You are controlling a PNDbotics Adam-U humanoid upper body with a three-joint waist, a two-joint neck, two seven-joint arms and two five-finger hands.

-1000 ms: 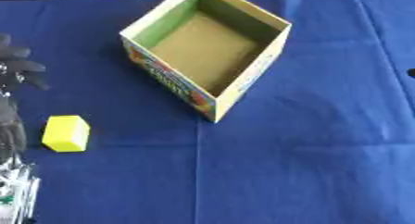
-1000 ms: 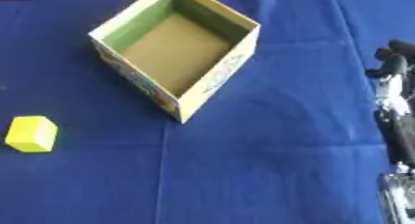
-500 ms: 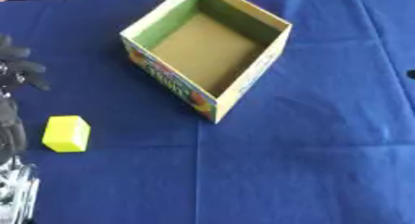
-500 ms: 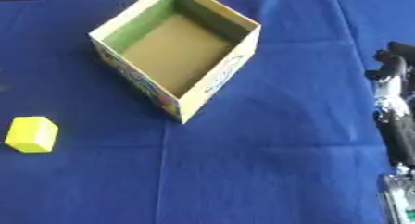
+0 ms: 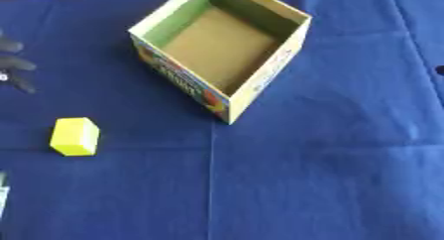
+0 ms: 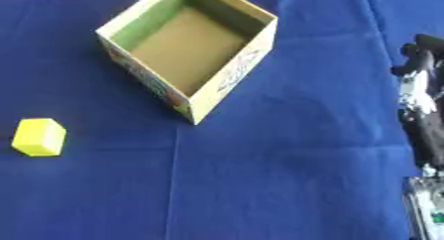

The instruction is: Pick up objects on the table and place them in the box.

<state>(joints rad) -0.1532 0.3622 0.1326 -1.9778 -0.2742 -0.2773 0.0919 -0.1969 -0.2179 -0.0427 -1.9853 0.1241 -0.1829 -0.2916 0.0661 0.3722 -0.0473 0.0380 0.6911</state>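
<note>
Since a second ago the left hand (image 5: 12,68) has drawn back toward the view's left edge, so that less of it shows at about 9 o'clock: only a few dark fingers (image 5: 19,63) reach in over the cloth, spread apart and holding nothing. The box and the block lie where they did.

The open cardboard box (image 5: 260,80) stands upright at roughly 12 o'clock on the table, turned so that one corner points toward the robot. Its inner walls are green, its floor plain brown, and a printed coloured band runs along the outer wall on the near left. Nothing lies inside it.

The yellow block (image 5: 75,136) rests on the blue tablecloth (image 5: 329,174) at about 8 o'clock, well apart from the box and near the left hand without touching it.

The right hand (image 6: 420,92) shows only in the right eye view, at 3 o'clock by the edge, black with silver parts, standing over the cloth. Whether its fingers are spread or curled cannot be told. It touches neither box nor block.
</note>
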